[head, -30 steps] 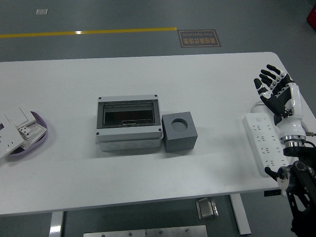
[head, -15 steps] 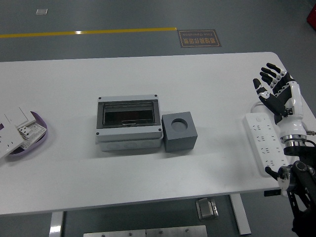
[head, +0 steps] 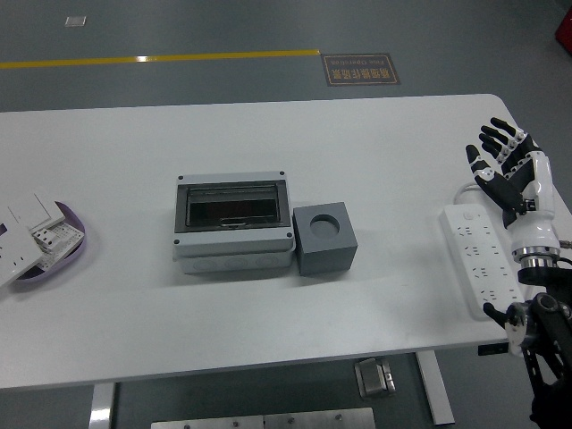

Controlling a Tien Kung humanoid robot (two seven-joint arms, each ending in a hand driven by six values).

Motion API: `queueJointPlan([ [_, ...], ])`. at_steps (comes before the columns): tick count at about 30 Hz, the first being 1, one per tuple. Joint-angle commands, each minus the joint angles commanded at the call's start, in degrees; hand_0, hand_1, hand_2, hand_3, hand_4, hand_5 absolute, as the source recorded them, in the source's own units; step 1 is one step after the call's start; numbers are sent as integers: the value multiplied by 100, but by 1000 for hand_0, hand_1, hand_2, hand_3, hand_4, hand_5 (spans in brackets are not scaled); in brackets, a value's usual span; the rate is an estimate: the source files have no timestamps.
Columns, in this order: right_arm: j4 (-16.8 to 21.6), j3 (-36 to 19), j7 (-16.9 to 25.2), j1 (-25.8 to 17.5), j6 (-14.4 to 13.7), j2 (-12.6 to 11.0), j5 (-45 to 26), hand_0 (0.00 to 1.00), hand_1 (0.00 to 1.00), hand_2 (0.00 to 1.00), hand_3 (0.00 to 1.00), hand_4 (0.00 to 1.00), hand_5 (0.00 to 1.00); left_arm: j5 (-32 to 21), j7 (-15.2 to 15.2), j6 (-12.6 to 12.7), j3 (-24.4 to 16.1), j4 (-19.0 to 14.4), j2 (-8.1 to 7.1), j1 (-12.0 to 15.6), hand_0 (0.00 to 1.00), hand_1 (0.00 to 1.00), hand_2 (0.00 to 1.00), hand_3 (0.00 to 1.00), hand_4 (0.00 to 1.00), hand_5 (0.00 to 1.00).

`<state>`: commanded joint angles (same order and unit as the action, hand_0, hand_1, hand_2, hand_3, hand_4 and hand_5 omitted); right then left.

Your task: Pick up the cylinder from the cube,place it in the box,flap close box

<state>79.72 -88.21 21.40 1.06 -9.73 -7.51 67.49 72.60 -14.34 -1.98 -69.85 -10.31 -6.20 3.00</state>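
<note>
Hovering over the table's right edge, the right hand (head: 511, 170) has its fingers spread apart and holds nothing; black fingertips point up and away, white palm shell below. Its black arm (head: 547, 353) comes in from the lower right corner. Left arm not in view.

White table (head: 268, 295) fills most of the view, near edge at the bottom. Grey floor beyond the far edge, with a yellow floor line (head: 161, 59) and a dark floor sign (head: 361, 68).

Centre of the table: grey box (head: 233, 224), rectangular, with a dark window panel across its top face. Cannot tell for certain whether the flap is down or open. Something small and dark shows through the panel, too dim to identify.

Just beside the box on its right, touching or nearly so: dark grey cube (head: 325, 237), with a round recess in its top face. The recess looks empty; no cylinder visible in it or anywhere on the table.

Right side: white power strip (head: 481, 258) lying flat, running from far to near, just left of the right hand's wrist; its cord curls at the far end.

Left edge: purple-rimmed tray (head: 71, 234) holding white switch plates (head: 36, 231), some overhanging the rim. Well apart from the box.
</note>
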Motion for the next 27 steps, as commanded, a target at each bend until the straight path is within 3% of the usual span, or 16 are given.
queueJointPlan([
  [27, -92, 7, -33, -4, 10, 38, -45, 813, 744, 731, 705, 763, 78, 19, -5, 13, -63, 0, -28, -81, 599, 580, 557, 601, 665, 259],
])
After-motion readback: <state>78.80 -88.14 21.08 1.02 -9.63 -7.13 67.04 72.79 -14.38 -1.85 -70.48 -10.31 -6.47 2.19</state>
